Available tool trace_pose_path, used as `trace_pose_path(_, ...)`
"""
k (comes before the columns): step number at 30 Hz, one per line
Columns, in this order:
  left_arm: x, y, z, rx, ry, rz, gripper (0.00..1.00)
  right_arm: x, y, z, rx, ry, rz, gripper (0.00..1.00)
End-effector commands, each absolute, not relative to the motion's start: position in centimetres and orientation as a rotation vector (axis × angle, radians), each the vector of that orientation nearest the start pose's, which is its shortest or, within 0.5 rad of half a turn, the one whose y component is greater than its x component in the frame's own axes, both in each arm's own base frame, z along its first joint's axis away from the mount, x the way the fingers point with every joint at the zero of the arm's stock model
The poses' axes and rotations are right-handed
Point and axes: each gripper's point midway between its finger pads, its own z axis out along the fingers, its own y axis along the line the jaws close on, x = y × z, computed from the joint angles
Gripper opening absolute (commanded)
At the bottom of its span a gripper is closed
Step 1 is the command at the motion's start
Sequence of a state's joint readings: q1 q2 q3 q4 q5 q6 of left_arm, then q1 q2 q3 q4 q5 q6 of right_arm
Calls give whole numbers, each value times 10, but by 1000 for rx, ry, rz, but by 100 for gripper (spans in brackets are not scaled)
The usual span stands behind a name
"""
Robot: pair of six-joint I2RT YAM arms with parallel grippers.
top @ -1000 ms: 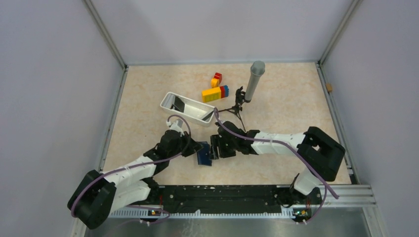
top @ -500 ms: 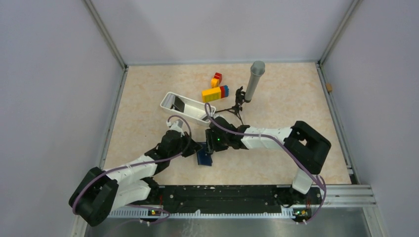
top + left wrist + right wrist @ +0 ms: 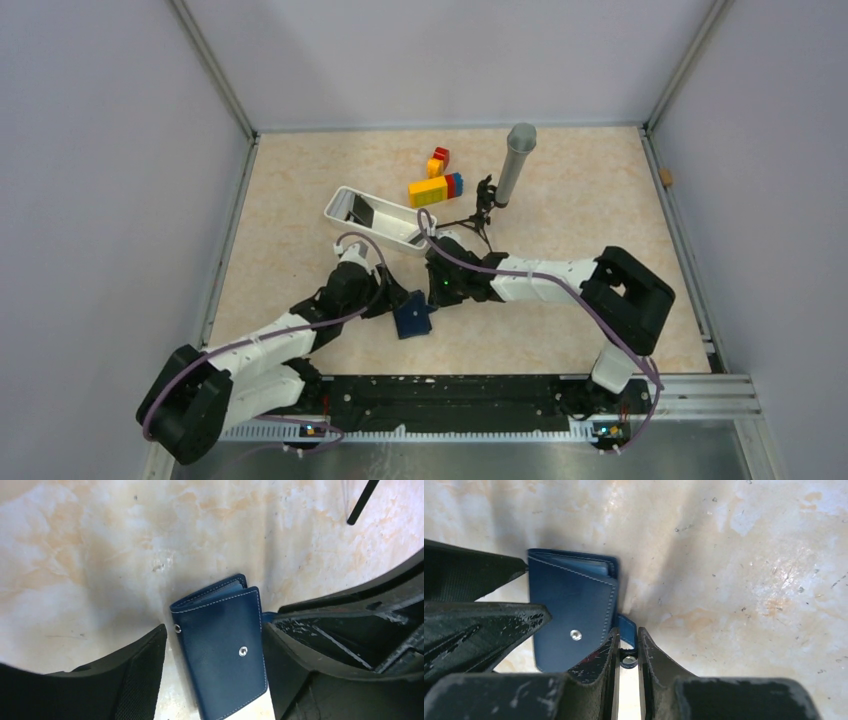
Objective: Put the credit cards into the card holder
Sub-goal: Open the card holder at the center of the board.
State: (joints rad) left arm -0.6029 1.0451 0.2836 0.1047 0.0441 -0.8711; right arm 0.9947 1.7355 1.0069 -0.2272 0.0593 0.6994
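The navy card holder [image 3: 412,316] lies folded shut on the table between both arms. In the left wrist view it [image 3: 222,645] sits between the spread fingers of my open left gripper [image 3: 214,630], touching neither clearly. My right gripper [image 3: 628,635] is shut on the card holder's snap strap [image 3: 626,627], beside the folded body [image 3: 569,615]. From above, the left gripper [image 3: 392,305] and right gripper [image 3: 432,296] meet at the holder. One dark credit card [image 3: 358,209] leans inside the white tray [image 3: 380,232]; another is in the tray's right end, which is only crossed by the right arm's cable.
Behind the tray stand yellow, red and blue bricks [image 3: 435,188] and a smaller brick stack [image 3: 438,158]. A grey cylinder [image 3: 515,155] on a small black tripod [image 3: 483,212] stands just behind the right arm. Enclosure walls ring the table.
My left gripper has opened and let go of the card holder. The right gripper has moved in leftwards and closed on the strap. The holder now lies folded shut.
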Motion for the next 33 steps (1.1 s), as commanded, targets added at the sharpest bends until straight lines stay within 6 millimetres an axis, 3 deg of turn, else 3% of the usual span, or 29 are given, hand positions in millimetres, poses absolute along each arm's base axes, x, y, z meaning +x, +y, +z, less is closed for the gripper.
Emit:
trace_pose_path(1,226,-187,68,-220,2296,-721,73,206,355,76,-347,2508,680,0)
trace_pose_path(8,213,-211,90,-115,2298,-910,88,200,360,112,-335,2417,828,0)
trace_pose_path(18,202,-226,87,-46,2333,-1002,85,197,360,118,-330,2394,872,0)
trace_pose_path(26,200,-210,72,-49,2411,-856,74,198,355,118,-317,2398,845,0)
trace_pose_path(33,204,-190,72,-35,2425,-685,69,199,352,115,-306,2403,816,0)
